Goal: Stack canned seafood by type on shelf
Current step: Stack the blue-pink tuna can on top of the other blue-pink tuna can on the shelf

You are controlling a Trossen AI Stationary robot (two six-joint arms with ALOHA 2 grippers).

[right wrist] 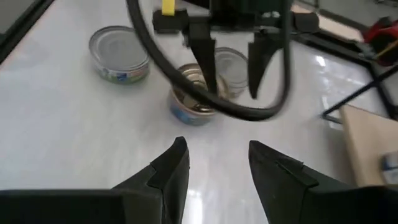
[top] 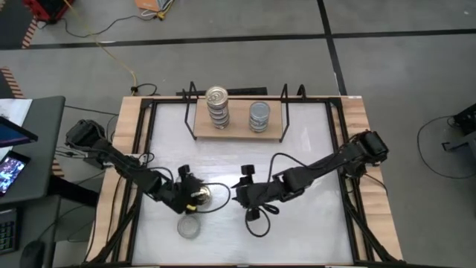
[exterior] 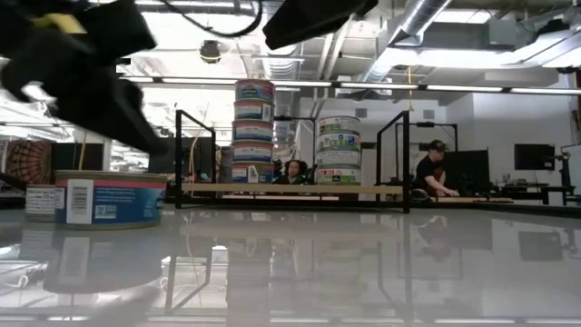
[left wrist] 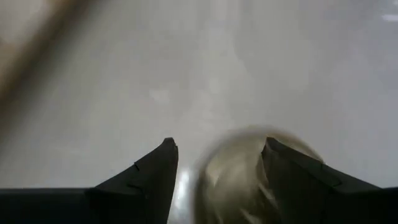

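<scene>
The left gripper (top: 199,198) hangs spread over a gold-topped tin (right wrist: 194,104), likely to grasp it for the shelf (top: 238,123), while the right gripper (top: 239,192) waits empty and spread nearby.

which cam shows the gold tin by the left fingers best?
Right wrist view: the gold tin shows clearly, though a left finger and a cable cross it. High view: small, partly hidden. Left wrist: a blur. Low view: can't tell.

- My left arm reaches in from the table's left edge, its hand (top: 195,198) low near the front, fingers (left wrist: 149,180) spread apart.
- My right arm stretches across from the right, its hand (top: 239,192) facing the left one, fingers (right wrist: 171,171) parted.
</scene>
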